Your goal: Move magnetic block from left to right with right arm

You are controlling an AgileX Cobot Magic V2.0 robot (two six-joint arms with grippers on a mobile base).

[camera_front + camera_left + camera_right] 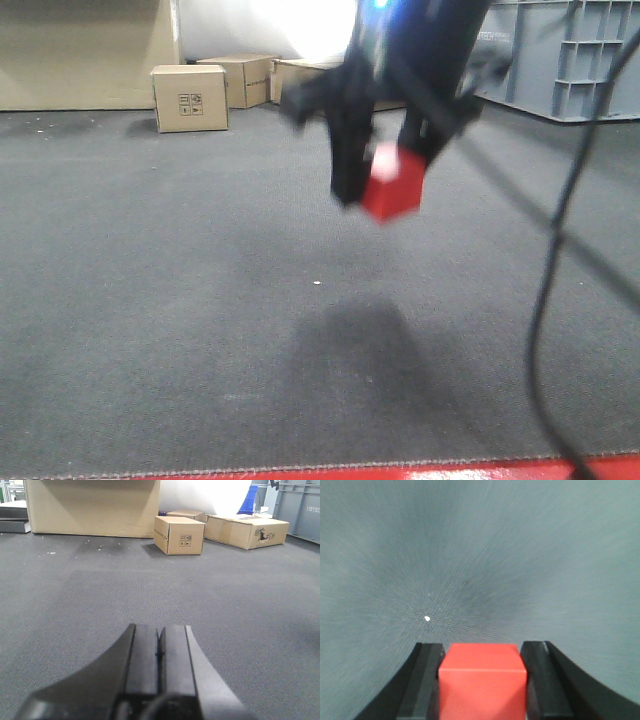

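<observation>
The magnetic block (pixel 393 183), a bright-red cube, hangs in the air above the dark carpet, held between the black fingers of my right gripper (pixel 385 190). In the right wrist view the same block (pixel 482 682) fills the gap between both fingers (pixel 422 680), with blurred carpet below. The right arm (pixel 420 60) reaches down from the top of the front view. My left gripper (pixel 160 642) points level above the carpet, its two pads pressed together with nothing between them.
Brown cardboard boxes (pixel 189 97) stand at the back left on the carpet, seen too in the left wrist view (pixel 179 535). Grey plastic crates (pixel 570 60) stand at the back right. A thin black cable (pixel 545 290) hangs at the right. A red strip (pixel 400 470) edges the front.
</observation>
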